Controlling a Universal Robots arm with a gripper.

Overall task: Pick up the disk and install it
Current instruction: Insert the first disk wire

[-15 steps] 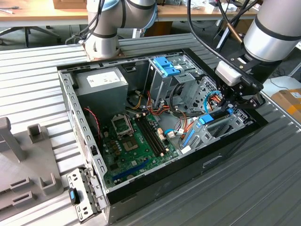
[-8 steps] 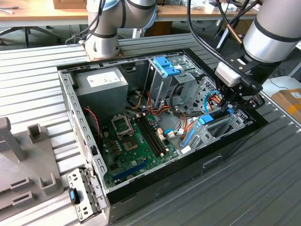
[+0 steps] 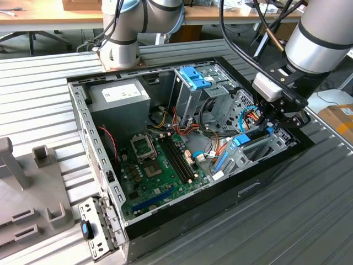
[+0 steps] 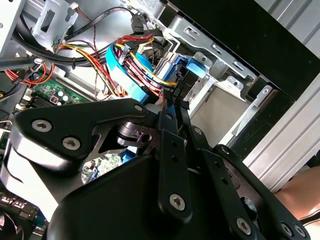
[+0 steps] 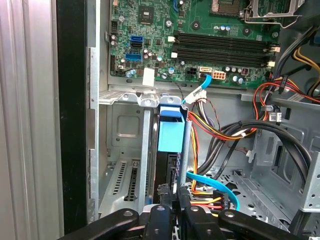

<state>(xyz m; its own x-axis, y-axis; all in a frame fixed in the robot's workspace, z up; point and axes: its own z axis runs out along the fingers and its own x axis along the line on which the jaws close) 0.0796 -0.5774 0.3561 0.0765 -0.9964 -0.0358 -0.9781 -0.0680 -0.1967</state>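
Note:
The disk (image 3: 251,137) stands on edge in the metal bay (image 3: 248,157) at the open computer case's side on the exterior view's right. It is a black slab with blue carrier rails and a blue end tab (image 5: 170,135). My gripper (image 3: 271,122) reaches down into the case and is shut on the disk's end farthest from the motherboard. In the first wrist view the black fingers (image 5: 176,202) meet tightly on the disk's thin edge. In the second wrist view the gripper (image 4: 175,102) pinches just below the blue rail (image 4: 192,67), among the cables.
A bundle of red, yellow and light-blue cables (image 5: 215,187) crowds the gripper. The green motherboard (image 3: 160,160), the power supply (image 3: 118,96) and a tall grey cage with a blue latch (image 3: 194,77) fill the case. The case's hinged slot-cover latch, swung open, and a grey fixture (image 3: 33,187) lie outside it.

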